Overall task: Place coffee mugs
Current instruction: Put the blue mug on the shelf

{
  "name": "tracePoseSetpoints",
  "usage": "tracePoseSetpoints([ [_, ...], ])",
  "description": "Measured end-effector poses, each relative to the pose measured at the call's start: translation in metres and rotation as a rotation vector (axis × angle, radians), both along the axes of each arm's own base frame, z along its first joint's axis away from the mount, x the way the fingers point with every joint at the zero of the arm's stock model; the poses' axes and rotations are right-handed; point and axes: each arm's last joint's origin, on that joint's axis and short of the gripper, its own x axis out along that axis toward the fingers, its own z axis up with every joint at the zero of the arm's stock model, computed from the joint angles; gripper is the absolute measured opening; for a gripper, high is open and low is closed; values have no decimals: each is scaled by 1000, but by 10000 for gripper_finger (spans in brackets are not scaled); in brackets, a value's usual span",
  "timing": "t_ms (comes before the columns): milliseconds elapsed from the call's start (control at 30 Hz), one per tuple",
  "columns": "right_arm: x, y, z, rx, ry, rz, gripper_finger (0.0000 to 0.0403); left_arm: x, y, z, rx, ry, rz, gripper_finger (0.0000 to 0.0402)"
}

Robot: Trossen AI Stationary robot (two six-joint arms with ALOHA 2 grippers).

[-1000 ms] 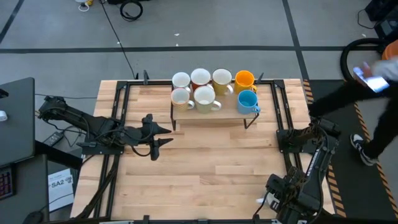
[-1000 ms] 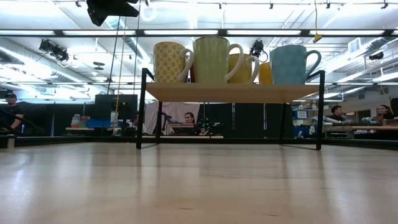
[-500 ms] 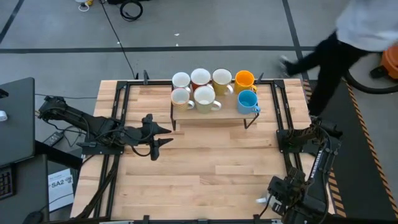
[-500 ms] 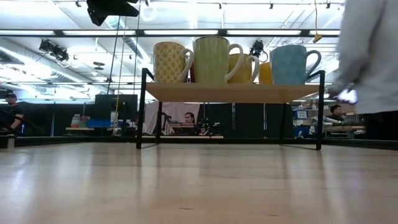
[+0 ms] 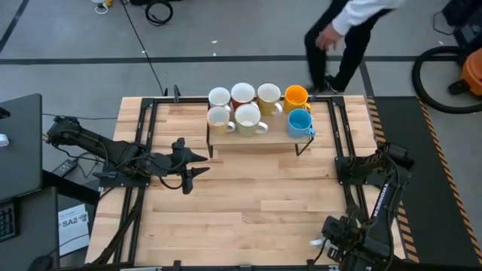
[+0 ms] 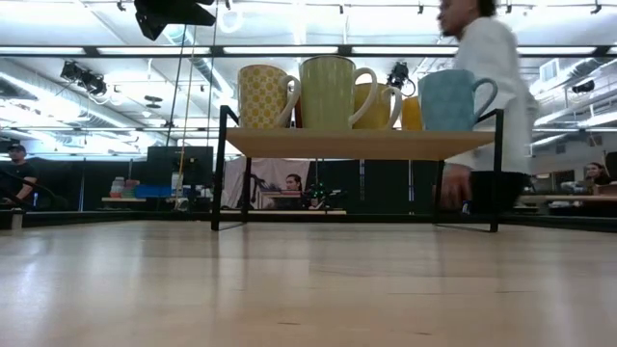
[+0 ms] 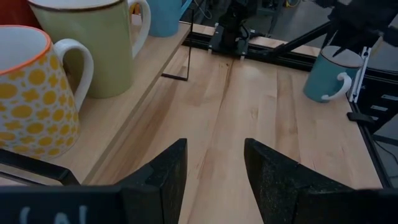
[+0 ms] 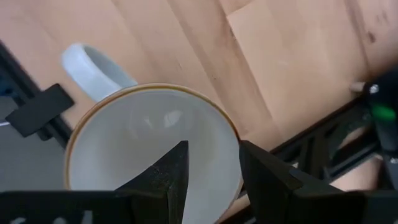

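Several coffee mugs (image 5: 248, 115) stand upright on a raised wooden shelf (image 5: 260, 137) at the table's far middle, among them an orange-yellow one (image 5: 296, 95) and a light blue one (image 5: 300, 121). One more mug (image 8: 149, 149), blue outside with a brownish rim, stands on the table (image 5: 248, 203) by the near right corner. My right gripper (image 8: 211, 146) points down over it, open, one finger over its hollow and one past its rim, opposite the handle (image 8: 93, 68). My left gripper (image 5: 202, 164) hovers open left of the shelf with nothing between its fingers.
Black rails (image 5: 343, 150) run along the table's sides. A person (image 5: 339, 30) walks past beyond the far edge. Bare wood lies between the shelf and the near edge. In the left wrist view a dotted mug (image 7: 31, 93) and a pale green mug (image 7: 87, 43) stand close by.
My right gripper has sunk a little toward the mug at the near right corner. My left gripper has kept still. The person behind the table has walked from the right side toward the far middle.
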Motion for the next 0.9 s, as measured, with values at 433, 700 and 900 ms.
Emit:
tracePoseSetpoints([
  [433,0,-1,-9,-8,3,-4,148,0,0,0,-2,-1,1,167],
  [700,-2,-4,-4,7,0,18,148,0,0,0,-3,-1,1,167],
  [900,-4,-13,9,-11,-61,32,148,0,0,0,-20,-5,8,167],
])
